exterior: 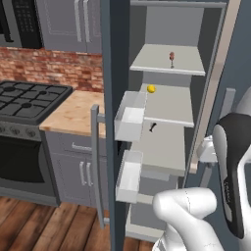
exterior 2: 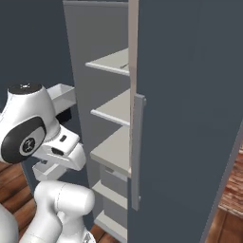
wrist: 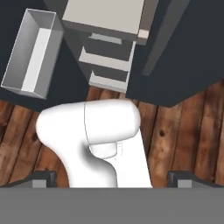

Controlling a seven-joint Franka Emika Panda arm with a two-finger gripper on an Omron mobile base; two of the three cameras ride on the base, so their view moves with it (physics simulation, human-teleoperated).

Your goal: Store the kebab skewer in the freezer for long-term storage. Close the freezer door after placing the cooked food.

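We see a black gas stove (exterior: pixel 27 100) to the left, beside a wooden countertop (exterior: pixel 73 112) over grey cabinets (exterior: pixel 78 166), with a red brick backsplash (exterior: pixel 54 68) behind. A small yellow ball (exterior: pixel 151 88) sits on a middle shelf, a tiny black object (exterior: pixel 153 127) one shelf below. Wooden floorboards (wrist: pixel 183 131) run underneath.

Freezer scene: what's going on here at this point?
The skewer already lies on the top shelf of the freezer, above a yellow ball and a small black object on lower shelves. The freezer door stands open. The gripper is open and empty, pointing down at the floor.
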